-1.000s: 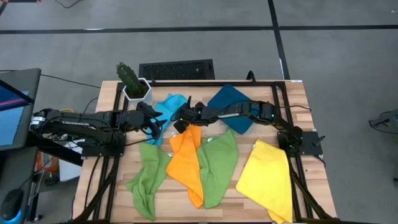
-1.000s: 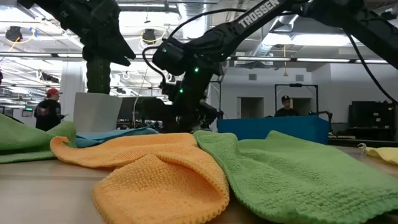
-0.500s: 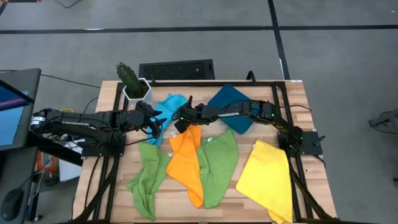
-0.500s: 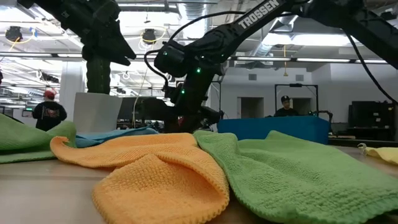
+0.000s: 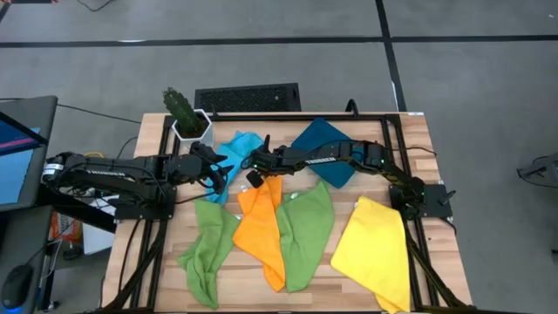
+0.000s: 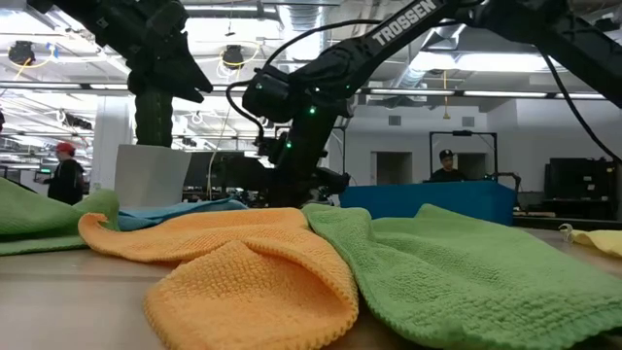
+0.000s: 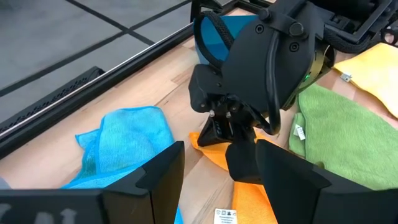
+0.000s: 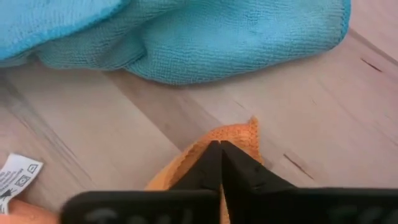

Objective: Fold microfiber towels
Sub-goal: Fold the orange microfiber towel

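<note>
Right gripper [image 8: 221,163] is pinched tight on the orange towel's [image 8: 231,138] corner, centre frame. Left gripper [image 5: 220,172] hovers partly open over the light blue towel [image 5: 235,148].

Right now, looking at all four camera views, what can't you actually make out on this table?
- Orange towel corner: right wrist view, the shut right claw covers part of it.
- Light blue towel: high view, the left arm crosses over part of it.
- Yellow towel: low view, cut off by the picture's edge.
- Towel label: right wrist view, print too small to read.
</note>
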Controlling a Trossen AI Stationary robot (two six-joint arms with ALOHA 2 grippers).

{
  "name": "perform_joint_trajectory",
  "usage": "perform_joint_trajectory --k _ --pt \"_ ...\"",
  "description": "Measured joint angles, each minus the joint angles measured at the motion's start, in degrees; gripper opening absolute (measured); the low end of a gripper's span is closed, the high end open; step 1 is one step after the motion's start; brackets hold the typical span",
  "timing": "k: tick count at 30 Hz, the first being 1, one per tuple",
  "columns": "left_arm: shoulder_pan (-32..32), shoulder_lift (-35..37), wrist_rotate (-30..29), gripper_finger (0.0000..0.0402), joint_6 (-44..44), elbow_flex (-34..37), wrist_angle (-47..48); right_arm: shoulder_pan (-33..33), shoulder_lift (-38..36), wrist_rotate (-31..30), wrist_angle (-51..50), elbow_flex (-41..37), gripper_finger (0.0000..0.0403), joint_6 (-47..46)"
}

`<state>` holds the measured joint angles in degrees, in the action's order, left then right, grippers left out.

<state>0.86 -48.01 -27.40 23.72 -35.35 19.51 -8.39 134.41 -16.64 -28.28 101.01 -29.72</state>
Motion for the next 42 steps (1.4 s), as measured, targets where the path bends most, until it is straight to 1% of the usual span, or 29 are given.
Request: perform_joint_trajectory --k 2,6,8,12,18,21,27,30,35,39,42 --pt "0.00 0.00 0.00 0.0192 0.07 0.00 0.00 -0.11 0.00 -0.49 0.05 0.00 0.0010 0.07" --pt "0.00 0.00 0.00 0.0192 0.10 0.00 0.00 -0.48 -1.40 -1.16 0.18 -0.09 0.0037 -0.09" --pt "0.00 0.00 0.00 0.0192 0.10 0.00 0.02 -0.50 -2.27 -1.53 0.10 -0.02 0.0042 -0.09" --pt "0.00 0.00 0.01 0.0192 0.10 0.00 0.04 0.07 -2.40 -1.76 0.87 -0.04 0.0011 1.38" --pt "0.00 0.00 0.02 0.0192 -0.30 0.00 0.07 1.84 -2.93 -1.90 0.78 -0.06 0.0014 2.76" --pt "0.00 0.00 0.47 0.0192 -0.30 0.00 0.17 3.55 -5.32 -2.93 -0.47 0.02 0.0006 4.52" --pt "0.00 0.00 2.81 0.0192 -0.04 0.02 0.74 7.44 -11.52 -11.08 -7.84 -0.04 0.0010 6.25" --pt "-0.02 0.00 3.04 0.0192 -0.06 0.02 0.76 9.18 -15.41 -13.72 -10.97 -0.04 0.0005 7.15" --pt "-0.02 0.00 3.25 0.0192 -0.08 0.21 0.57 12.42 -21.43 -16.64 -17.84 -0.04 0.0012 7.70" --pt "-0.02 0.00 5.18 0.0192 -0.52 3.81 -4.46 14.66 -25.54 -18.17 -23.30 0.00 0.0008 6.75" --pt "-0.02 -0.76 6.25 0.0192 -0.54 8.06 -10.83 15.70 -26.76 -18.56 -25.48 -0.02 0.0008 4.81"
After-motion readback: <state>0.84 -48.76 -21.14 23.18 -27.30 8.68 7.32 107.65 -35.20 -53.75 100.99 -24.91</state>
